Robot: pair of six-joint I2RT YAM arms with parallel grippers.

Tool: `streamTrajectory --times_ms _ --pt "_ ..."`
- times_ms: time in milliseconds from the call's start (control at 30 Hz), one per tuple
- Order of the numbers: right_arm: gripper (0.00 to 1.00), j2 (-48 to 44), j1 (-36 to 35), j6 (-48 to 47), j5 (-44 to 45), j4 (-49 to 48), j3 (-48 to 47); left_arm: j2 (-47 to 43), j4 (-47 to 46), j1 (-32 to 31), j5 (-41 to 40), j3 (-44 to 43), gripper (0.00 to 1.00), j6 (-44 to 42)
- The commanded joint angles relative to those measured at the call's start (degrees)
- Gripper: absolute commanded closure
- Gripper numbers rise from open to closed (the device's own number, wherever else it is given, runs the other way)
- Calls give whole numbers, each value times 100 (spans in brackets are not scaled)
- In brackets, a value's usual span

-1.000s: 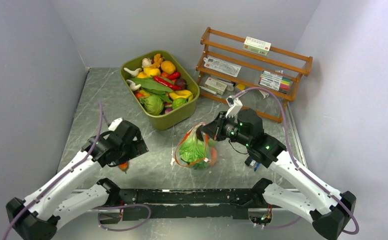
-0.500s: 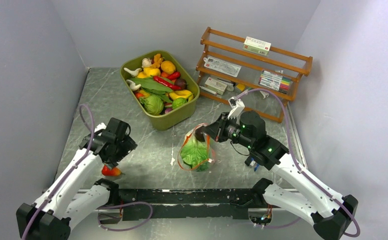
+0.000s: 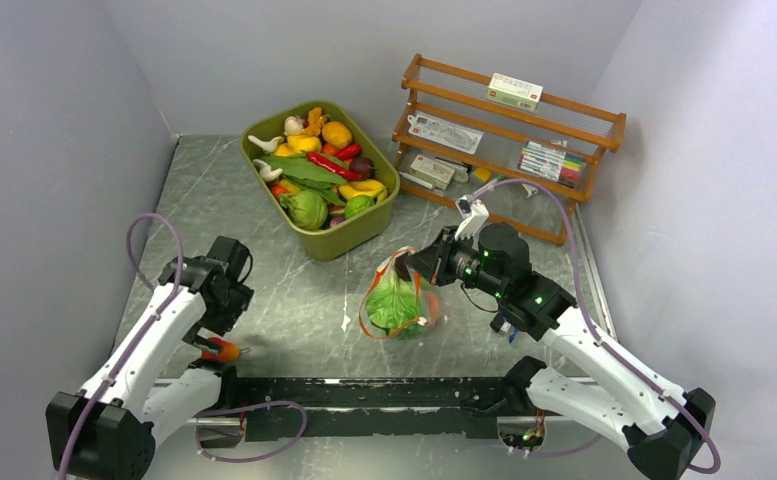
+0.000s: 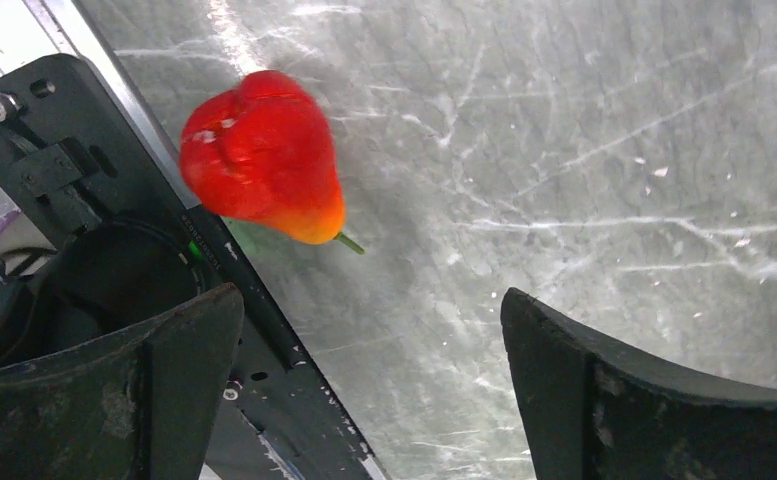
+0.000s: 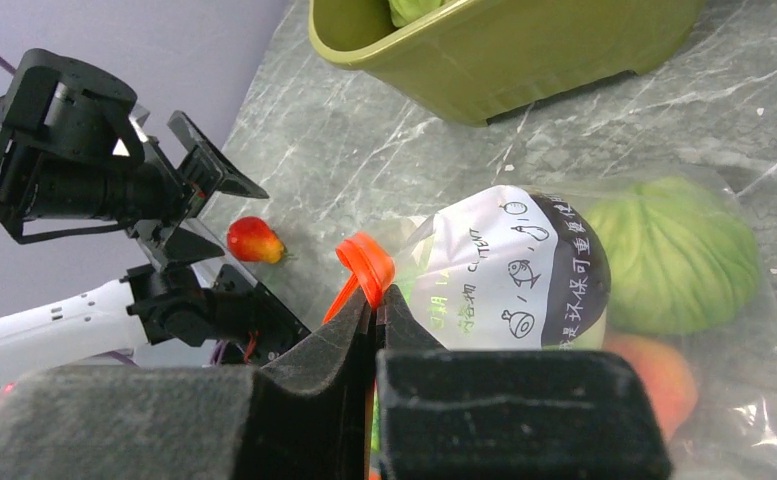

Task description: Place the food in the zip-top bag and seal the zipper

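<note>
1. The right gripper (image 5: 374, 300) is clenching the zipper (image 5: 364, 262) of the zip-top bag (image 5: 524, 265).
2. The bag is resting mid-table (image 3: 294, 290), holding a green cabbage (image 5: 679, 255) and a peach (image 5: 654, 375).
3. The left gripper (image 4: 374, 320) is hovering released, jaws wide apart, over a red toy fruit (image 4: 264, 155) lying beside the front rail (image 3: 364, 392).

Left arm swung back and left toward the near counter edge. Left end effector (image 4: 369, 320) now hangs wide open over the red-orange toy fruit (image 4: 264, 155), which has moved left and nearer, ending up beside the black base rail (image 3: 364, 395). Zip-top bag (image 3: 399, 305) shifted slightly right.
</note>
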State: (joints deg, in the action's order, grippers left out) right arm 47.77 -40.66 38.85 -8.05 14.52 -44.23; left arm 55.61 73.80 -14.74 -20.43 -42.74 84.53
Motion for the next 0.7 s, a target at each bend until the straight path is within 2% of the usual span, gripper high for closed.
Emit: streamTrajectory --times_ms 0,133,267,533,667 --pt "100 -12 35 -104 116 -257 8 -81 358 263 73 -36 1 358" --pt "100 8 33 -158 142 -250 -12 -155 470 298 211 106 1 673" --pt "100 7 39 -112 64 -363 53 -294 94 461 173 367 1 734" --pt "100 -48 35 -116 53 -322 57 137 -399 1145 -119 480 2 569" --pt "100 -57 34 -140 72 -262 11 238 -903 1701 287 714 5 249"
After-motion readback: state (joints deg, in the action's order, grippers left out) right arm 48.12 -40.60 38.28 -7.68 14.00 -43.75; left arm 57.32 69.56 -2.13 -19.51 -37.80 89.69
